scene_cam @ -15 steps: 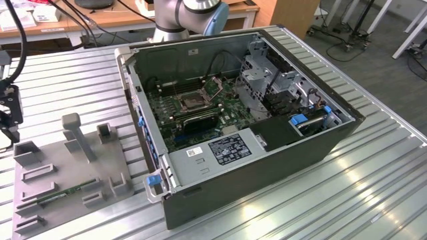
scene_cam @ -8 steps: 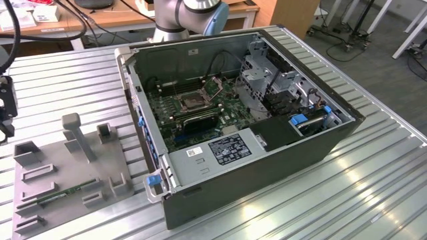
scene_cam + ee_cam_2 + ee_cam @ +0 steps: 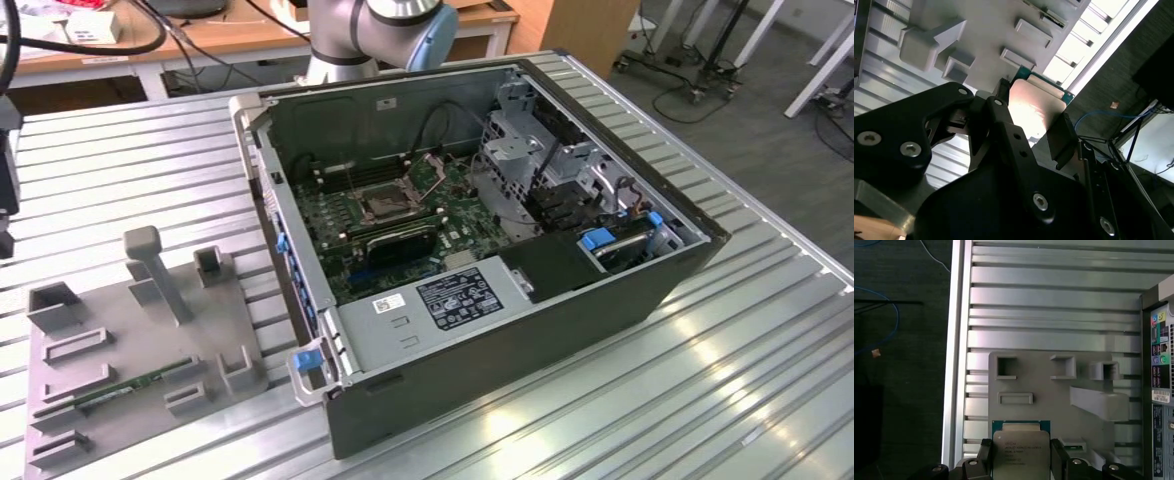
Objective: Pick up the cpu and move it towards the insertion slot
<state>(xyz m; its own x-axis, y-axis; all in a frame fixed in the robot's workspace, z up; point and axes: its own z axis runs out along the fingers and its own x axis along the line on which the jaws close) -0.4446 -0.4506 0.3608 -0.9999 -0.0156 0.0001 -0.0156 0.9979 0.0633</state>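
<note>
One pincer gripping the cpu, grey fixture plate beneath

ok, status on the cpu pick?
gripper shut on cpu. cpu over grey fixture tray, beside case. insertion slot inside open case, nothing over it.

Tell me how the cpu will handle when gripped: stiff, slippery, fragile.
The cpu is a thin flat plate with a metal top, so probably stiff and light. That top gleams, so it may be slippery; the fingers flank its narrow edges. Its green rim looks likelier to chip.
</note>
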